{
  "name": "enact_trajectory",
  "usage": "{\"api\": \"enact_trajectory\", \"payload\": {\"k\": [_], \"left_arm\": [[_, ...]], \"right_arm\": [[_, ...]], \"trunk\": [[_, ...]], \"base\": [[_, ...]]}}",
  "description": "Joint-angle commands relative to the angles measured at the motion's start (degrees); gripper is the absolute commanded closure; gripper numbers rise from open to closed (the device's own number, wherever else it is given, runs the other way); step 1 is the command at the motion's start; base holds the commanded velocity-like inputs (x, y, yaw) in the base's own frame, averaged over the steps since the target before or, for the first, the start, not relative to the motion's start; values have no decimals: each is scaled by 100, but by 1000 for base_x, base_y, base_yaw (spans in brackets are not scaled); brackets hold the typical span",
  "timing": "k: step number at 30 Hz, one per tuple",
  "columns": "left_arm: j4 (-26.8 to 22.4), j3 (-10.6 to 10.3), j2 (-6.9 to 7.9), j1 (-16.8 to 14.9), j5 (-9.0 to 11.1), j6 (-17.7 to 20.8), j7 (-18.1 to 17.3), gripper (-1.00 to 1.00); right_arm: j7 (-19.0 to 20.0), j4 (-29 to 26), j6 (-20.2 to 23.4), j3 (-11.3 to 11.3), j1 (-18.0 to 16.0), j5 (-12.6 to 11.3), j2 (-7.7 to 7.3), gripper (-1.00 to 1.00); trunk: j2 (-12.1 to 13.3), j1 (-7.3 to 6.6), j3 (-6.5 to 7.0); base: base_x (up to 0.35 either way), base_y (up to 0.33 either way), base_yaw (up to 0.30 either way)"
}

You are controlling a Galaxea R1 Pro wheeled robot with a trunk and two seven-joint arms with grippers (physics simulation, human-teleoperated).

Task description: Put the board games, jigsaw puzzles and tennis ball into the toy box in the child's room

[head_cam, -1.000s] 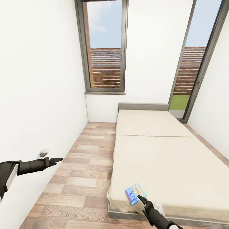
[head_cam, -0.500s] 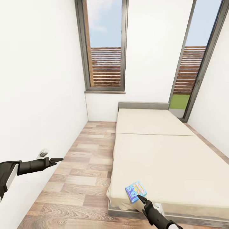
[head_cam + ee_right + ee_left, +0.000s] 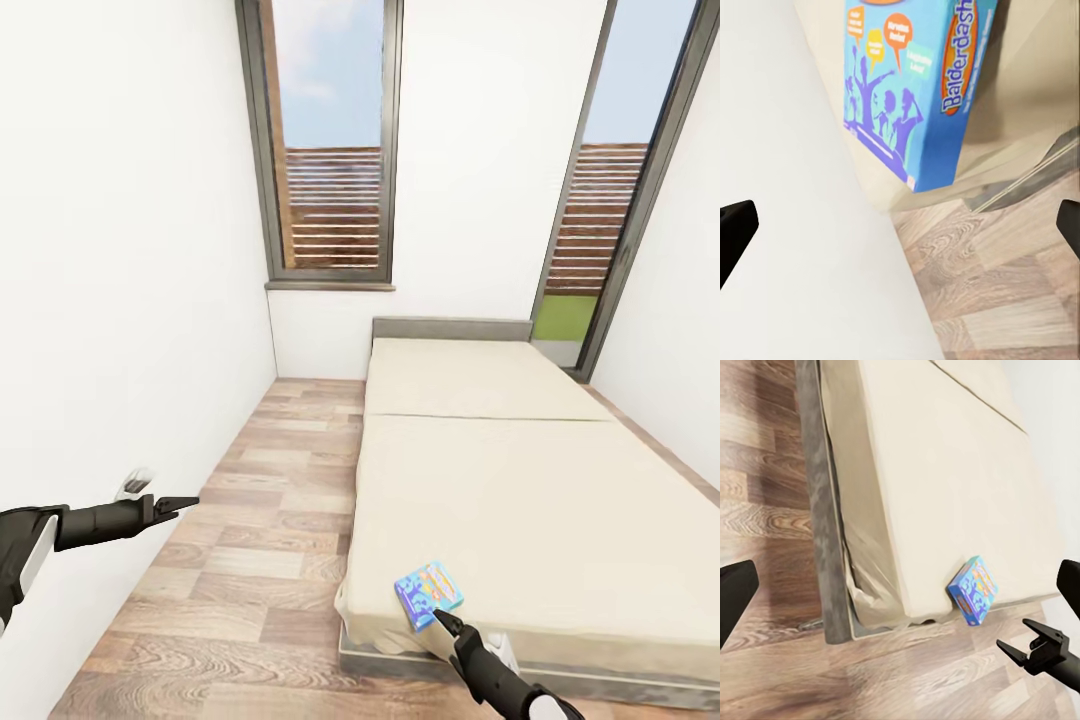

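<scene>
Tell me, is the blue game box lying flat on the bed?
Yes, flat. The blue game box lies face up on the bed near its corner.

The bed (image 3: 520,480) runs off the head view's right edge, its near right corner cut away. The right gripper (image 3: 440,620) covers the game box's (image 3: 428,594) near corner there, and whether it touches the box cannot be told. In the right wrist view the box (image 3: 907,82) is cut by the top edge. Its small print is unreadable. Both wrist views clip the fingertips (image 3: 735,592) at their edges.
</scene>
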Motion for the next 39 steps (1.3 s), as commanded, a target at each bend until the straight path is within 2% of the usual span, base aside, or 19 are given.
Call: {"api": "enact_trajectory", "payload": {"k": [1,5,11,17,39], "left_arm": [[1,2,2,-4,23,51,-5,-100],[1,-6,7,-4,23,51,-5,-100],[1,-2,5,-4,23,47,-5,-100],[1,-6,8,-4,23,50,-5,-100],[1,5,2,-4,23,28,-4,-100]], "right_arm": [[-1,-1,51,-30,-4,-38,3,-100],[-34,-21,54,-71,-59,-41,27,-100],[-135,-8,83,-90,-415,-41,79,-100],[-160,-3,275,-97,-551,-46,51,-100],[-184,-11,420,-111,-640,-39,0,-100]], "trunk": [[-44,22,-24],[-205,110,-96],[-445,242,-204],[-686,373,-311],[-1568,857,-706]], "base": [[0,0,0],[0,0,0],[0,0,0],[0,0,0],[0,0,0]]}}
